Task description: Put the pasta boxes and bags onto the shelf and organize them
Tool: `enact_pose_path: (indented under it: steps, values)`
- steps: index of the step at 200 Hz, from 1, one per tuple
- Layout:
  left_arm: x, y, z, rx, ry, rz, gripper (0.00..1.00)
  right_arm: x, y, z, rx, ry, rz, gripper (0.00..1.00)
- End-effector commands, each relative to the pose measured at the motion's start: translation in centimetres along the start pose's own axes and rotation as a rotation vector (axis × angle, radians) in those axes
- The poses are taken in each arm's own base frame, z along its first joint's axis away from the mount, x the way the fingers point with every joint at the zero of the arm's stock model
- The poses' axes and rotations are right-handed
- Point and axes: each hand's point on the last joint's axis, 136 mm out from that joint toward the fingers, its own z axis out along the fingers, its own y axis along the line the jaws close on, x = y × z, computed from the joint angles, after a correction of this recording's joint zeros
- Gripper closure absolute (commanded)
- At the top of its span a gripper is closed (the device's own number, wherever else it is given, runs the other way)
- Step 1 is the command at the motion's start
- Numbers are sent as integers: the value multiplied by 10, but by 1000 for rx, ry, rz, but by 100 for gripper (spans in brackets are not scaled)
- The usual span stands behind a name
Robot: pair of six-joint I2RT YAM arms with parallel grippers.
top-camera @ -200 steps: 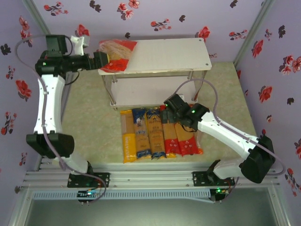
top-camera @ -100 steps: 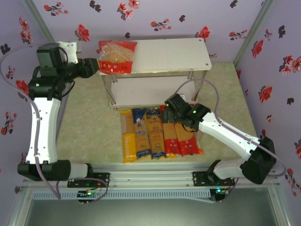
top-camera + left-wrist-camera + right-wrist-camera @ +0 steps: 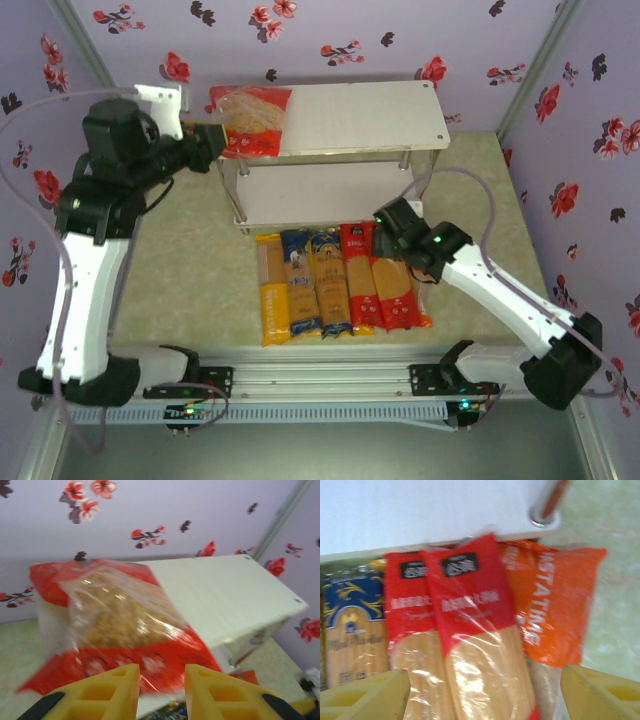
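A clear red-ended bag (image 3: 250, 120) (image 3: 112, 625) lies flat on the left end of the white shelf's (image 3: 360, 115) top board. My left gripper (image 3: 208, 141) (image 3: 162, 675) hovers just off that end, partly open, with its yellow fingers short of the bag's near edge. On the table in front of the shelf lie a yellow-orange pack (image 3: 272, 292), two blue packs (image 3: 300, 280) and two red packs (image 3: 360, 275) (image 3: 475, 615) side by side. An orange bag (image 3: 560, 600) sits partly under the right red pack. My right gripper (image 3: 388, 222) (image 3: 485, 700) hangs wide open above the red packs.
The shelf's lower board (image 3: 320, 195) (image 3: 420, 510) is bare, with a metal leg (image 3: 552, 500) near the orange bag. Floral walls close in on three sides. A metal rail (image 3: 320, 385) runs along the near edge.
The left gripper has partly closed, clear of the red-ended bag, which still lies on the top board. The right gripper has shifted to the right over the red packs.
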Motion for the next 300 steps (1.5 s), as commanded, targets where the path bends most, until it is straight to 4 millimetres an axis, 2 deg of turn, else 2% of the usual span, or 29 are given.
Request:
enact_pose_path:
  steps: [1, 29, 42, 59, 82, 101, 159, 219, 279, 300]
  values:
    - [42, -13, -18, -14, 81, 22, 71, 29, -40, -1, 88, 55, 90, 20]
    - [105, -47, -12, 77, 219, 1, 70, 53, -74, 6, 148, 94, 185, 20]
    - [135, -65, -4, 111, 291, 2, 70, 60, -83, 11, 161, 102, 222, 20]
    - [173, -89, 8, 147, 367, 31, 70, 68, -84, 20, 135, 124, 274, 20]
    - [209, -108, 25, 191, 419, 9, 64, 75, -91, 36, 134, 137, 337, 19]
    - [226, -116, 35, 230, 426, -39, 62, 77, -92, 52, 104, 152, 394, 20]
    - [257, -114, 47, 238, 451, -60, 62, 74, -89, 81, 38, 166, 453, 20]
    - [261, -109, 51, 219, 463, -61, 61, 73, -83, 105, -60, 204, 531, 15]
    - [265, -104, 53, 202, 467, -79, 59, 79, -72, 128, -122, 266, 559, 15]
    - [265, -101, 53, 196, 465, -90, 59, 86, -72, 134, -114, 287, 564, 19]
